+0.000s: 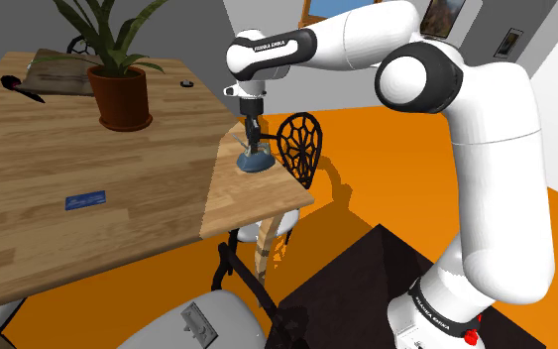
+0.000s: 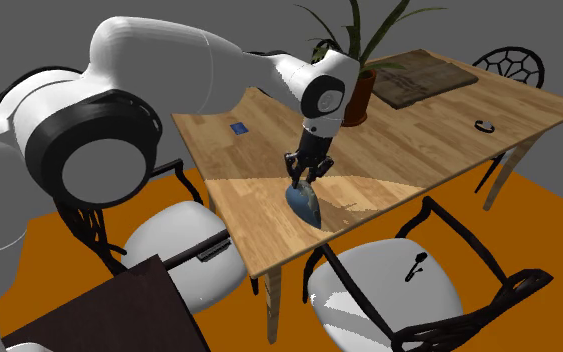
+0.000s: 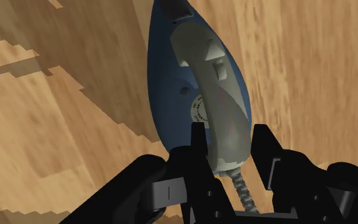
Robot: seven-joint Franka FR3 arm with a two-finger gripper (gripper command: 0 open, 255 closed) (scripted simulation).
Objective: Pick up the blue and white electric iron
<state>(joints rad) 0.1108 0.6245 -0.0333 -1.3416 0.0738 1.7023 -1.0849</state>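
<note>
Iron (image 3: 168, 95), blue in the body with a pale grey handle (image 3: 212, 83) arched along its back, lies flat on its soleplate on the wooden table (image 1: 88, 248). In the shoulder view it sits just left of centre, close to the table's near corner. In the second exterior view it is at the middle of the frame, beside the edge that faces the grey-seated chairs. Lying sole-down, it offers the handle upward, and that is the one part narrow enough for me to close on, so I judge this is why I hang straight over it.

My claw (image 3: 227, 137) points down at the rear end of the handle, above where the coiled cord (image 3: 244, 191) leaves the body. My fingers (image 3: 198, 149) stand partly apart, one on each side of the handle. One seems to be right against the grey flank, and a thin strip of blue shows between the handle and the other. I read that as straddling, not clamping: I have hold of nothing yet, and the iron's weight is on the table.

Further out, a chair with a black lattice back (image 1: 299, 147) stands just past the corner, and a plant pot (image 1: 123, 94) sits well apart at the upper left of the shoulder view, neither in my way
</note>
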